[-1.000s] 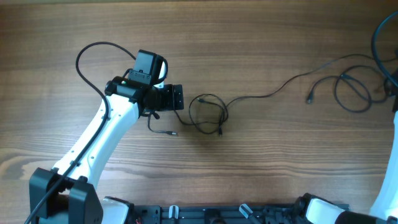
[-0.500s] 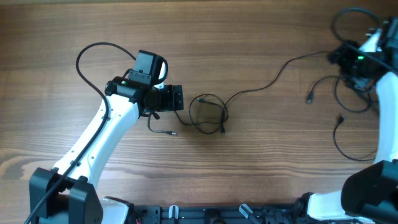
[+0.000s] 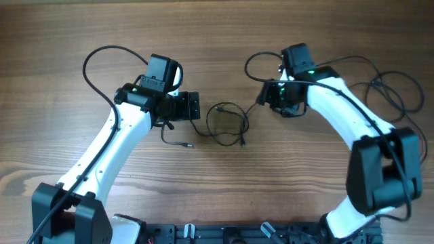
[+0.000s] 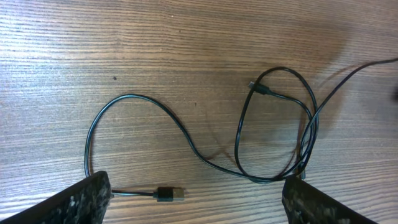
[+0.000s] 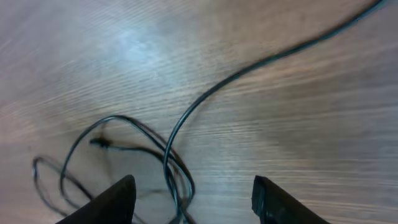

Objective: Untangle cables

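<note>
The cables [image 3: 244, 125] are thin black cords lying slack and flat. In the overhead view's middle they make a loose loop [image 4: 283, 68] of a few overlapping turns. One tail leaves it toward 8 o'clock, arcs round and ends in a dark plug [image 4: 169, 194] with a paler tip. A smaller plug [image 4: 252, 85] sits at the loop's 11 o'clock rim. A single strand [image 5: 249, 66] runs off toward 2 o'clock.

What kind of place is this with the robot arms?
Probably a robotics lab workbench. A white left robot arm and right robot arm reach over a wooden table, where thin black cables lie in loops.
</note>
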Controlling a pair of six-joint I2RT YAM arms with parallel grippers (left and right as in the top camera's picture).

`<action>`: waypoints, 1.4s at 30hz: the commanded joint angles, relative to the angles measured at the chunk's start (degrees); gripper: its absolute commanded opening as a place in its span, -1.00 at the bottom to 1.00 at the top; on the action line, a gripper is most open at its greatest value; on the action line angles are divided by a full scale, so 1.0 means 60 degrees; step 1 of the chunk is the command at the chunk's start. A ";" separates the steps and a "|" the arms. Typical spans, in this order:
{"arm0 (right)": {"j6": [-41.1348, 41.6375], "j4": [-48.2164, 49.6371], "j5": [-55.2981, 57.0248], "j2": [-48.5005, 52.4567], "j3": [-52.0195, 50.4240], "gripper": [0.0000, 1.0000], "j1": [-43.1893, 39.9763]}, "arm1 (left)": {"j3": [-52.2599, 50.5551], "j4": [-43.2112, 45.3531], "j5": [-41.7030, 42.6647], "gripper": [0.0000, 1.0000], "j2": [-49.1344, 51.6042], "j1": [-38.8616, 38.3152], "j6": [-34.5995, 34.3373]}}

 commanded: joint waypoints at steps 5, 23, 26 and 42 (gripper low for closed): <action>0.3330 0.1377 0.0506 0.1483 -0.0033 0.11 0.0692 | 0.0025 0.0007 0.0109 0.78 -0.0015 0.0044 -0.0018; -0.0641 0.2834 -0.3260 -0.0976 0.2018 -0.92 0.0084 | 0.0025 -0.0182 0.0120 0.72 -0.0015 0.0044 -0.0018; -0.0798 0.2455 -0.1322 -0.1526 0.2018 -0.91 0.0084 | 0.0025 -0.0215 0.0120 0.73 -0.0015 0.0044 -0.0018; -0.2419 -0.1792 0.5333 -0.1049 0.3100 -0.90 -0.6583 | 0.0025 -0.0226 0.0124 0.71 -0.0015 0.0044 -0.0022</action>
